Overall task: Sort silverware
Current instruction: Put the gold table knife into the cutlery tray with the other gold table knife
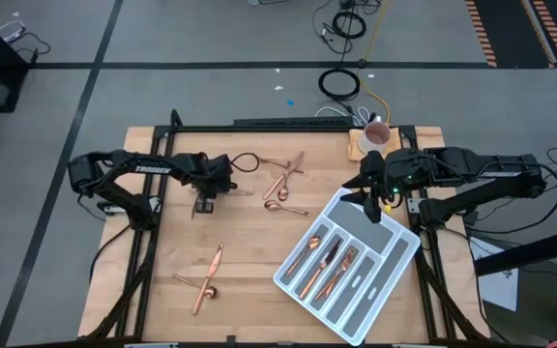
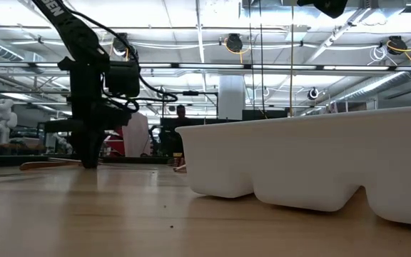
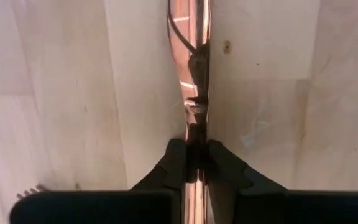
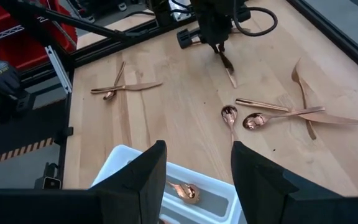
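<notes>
My left gripper (image 1: 204,201) (image 3: 196,165) stands at the table's left-middle, pointing down, shut on one thin copper piece of silverware (image 3: 191,68). My right gripper (image 1: 375,211) (image 4: 197,168) hangs open above the far end of the grey-white divided tray (image 1: 395,256), touching nothing. Several copper pieces (image 1: 327,263) lie in the tray's compartments, and a spoon (image 4: 184,191) lies in the leftmost narrow one. Loose spoons and other pieces (image 1: 283,179) (image 4: 272,115) lie crossed at the far middle. Another crossed pair (image 1: 206,275) (image 4: 120,87) lies near the left front. My left gripper pinches the copper piece between its two fingertips (image 3: 176,163), coming from above and pointing down. The fingers lie across the piece's narrow width. The part beyond the fingers (image 4: 230,71) runs out low over the wood; whether it touches the table I cannot tell.
A mug (image 1: 375,135) sits on a wooden coaster at the table's far right corner. A dark cable loop (image 1: 245,161) hangs from the left arm. The tray's tall white wall (image 2: 298,157) fills the low view's right. Bare wood lies between the tray and the front-left pair.
</notes>
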Controlling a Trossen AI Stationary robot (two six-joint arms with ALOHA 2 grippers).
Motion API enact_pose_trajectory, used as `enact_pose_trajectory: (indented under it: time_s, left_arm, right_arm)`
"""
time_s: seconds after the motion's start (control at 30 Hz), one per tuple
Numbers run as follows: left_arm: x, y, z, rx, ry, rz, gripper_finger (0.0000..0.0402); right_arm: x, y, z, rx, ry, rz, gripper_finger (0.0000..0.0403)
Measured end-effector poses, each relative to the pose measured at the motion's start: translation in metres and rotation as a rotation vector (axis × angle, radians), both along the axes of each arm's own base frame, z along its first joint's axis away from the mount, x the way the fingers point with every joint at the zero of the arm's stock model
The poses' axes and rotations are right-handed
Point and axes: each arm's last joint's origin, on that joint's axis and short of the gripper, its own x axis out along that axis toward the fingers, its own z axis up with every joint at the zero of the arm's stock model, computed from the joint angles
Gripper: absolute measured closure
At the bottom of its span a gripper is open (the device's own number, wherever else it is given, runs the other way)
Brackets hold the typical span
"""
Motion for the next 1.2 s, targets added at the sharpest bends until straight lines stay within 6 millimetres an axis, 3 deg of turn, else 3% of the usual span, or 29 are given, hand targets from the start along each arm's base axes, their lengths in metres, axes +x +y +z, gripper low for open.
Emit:
enact_pose_trajectory:
  time_s: [0.47, 0.73, 0.97, 1.2]
  left_arm:
    - [0.022, 0.011, 0.050, 0.008, -0.058, 0.227, 0.0364]
    - [0.048, 0.015, 0.099, -0.199, -0.247, 0.445, 0.0364]
    - [0.081, -0.001, 0.140, -0.444, -0.490, 0.510, 0.0364]
    - [0.106, -0.028, 0.155, -0.621, -0.636, 0.586, 0.0364]
  right_arm:
    - [0.001, 0.001, 0.002, 0.031, -0.026, -0.016, 0.0236]
    - [-0.015, -0.001, 0.012, 0.039, -0.083, -0.018, 0.0236]
    - [-0.045, -0.003, 0.026, 0.083, -0.184, -0.036, 0.0236]
    - [-0.061, -0.004, 0.033, 0.094, -0.239, -0.039, 0.0236]
